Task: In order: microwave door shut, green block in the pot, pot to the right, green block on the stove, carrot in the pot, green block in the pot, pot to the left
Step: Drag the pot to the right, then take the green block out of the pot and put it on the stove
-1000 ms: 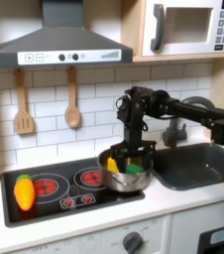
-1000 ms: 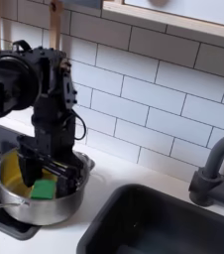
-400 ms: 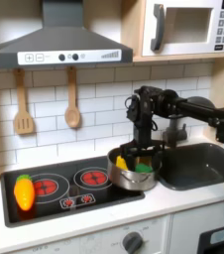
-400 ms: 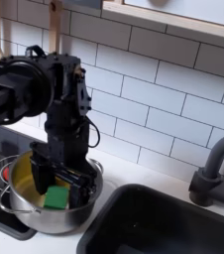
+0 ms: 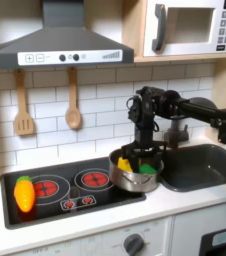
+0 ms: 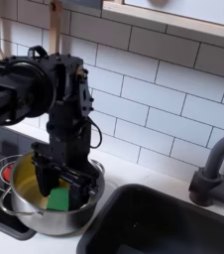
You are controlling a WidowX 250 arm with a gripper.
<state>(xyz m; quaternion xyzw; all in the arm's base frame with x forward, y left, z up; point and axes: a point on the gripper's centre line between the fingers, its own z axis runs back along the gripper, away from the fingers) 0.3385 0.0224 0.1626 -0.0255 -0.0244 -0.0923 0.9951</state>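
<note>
Arm bent down into pot at stove edge

Arm comes from the first exterior view's right, runs level above the sink [image 5: 200, 165], then bends at the wrist and points straight down. The end effector [image 5: 140, 160] is low inside the pot [image 5: 135, 178], with its fingers [image 6: 47, 171] down among the things in it. In the second exterior view the fingers stand a little apart, one close to the pot wall, but they are well below the rim and do not pinch it.

The pot sits at the edge of the stove [image 5: 55, 188] on the first exterior view's right, partly over the bench toward the sink. The green block [image 6: 57, 199] lies on the pot bottom, just beside the fingers, and a yellow piece [image 5: 123, 163] is in the pot too. The carrot [image 5: 24, 192] lies on the stove at the first exterior view's left, well apart from the pot. The microwave door [image 5: 185, 28] is closed.
</note>
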